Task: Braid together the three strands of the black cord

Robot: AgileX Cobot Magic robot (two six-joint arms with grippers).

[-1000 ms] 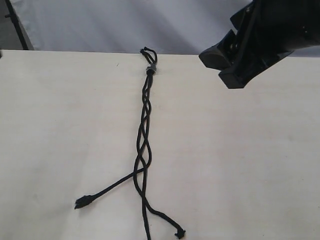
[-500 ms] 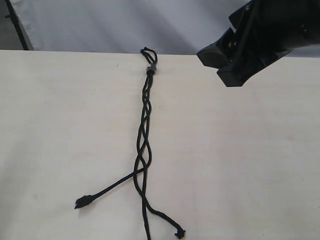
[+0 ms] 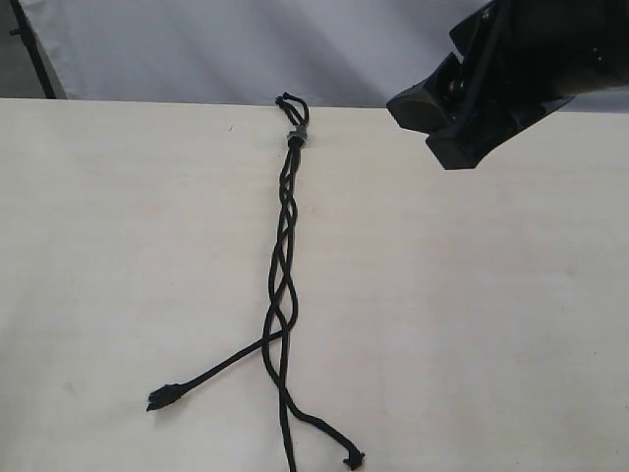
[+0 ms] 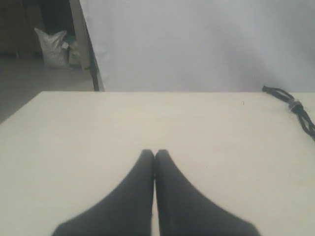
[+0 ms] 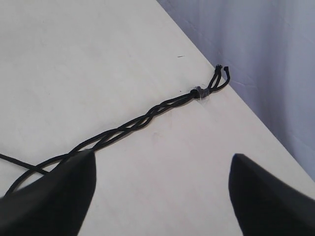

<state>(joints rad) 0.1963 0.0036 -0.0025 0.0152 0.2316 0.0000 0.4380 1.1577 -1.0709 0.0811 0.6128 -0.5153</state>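
Unmoved, the right gripper [image 5: 163,156] hangs spread over the table [image 3: 472,295], far right, clear of the half-braided black cord [image 3: 282,265]; left gripper [image 4: 154,153] pressed together

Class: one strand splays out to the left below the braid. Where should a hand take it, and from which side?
Probably mid-span on the left strand, between the braid and its knotted tip, coming from above and straddling it. It lies flat on the table, apart from the other two strands, with bare surface on both sides.
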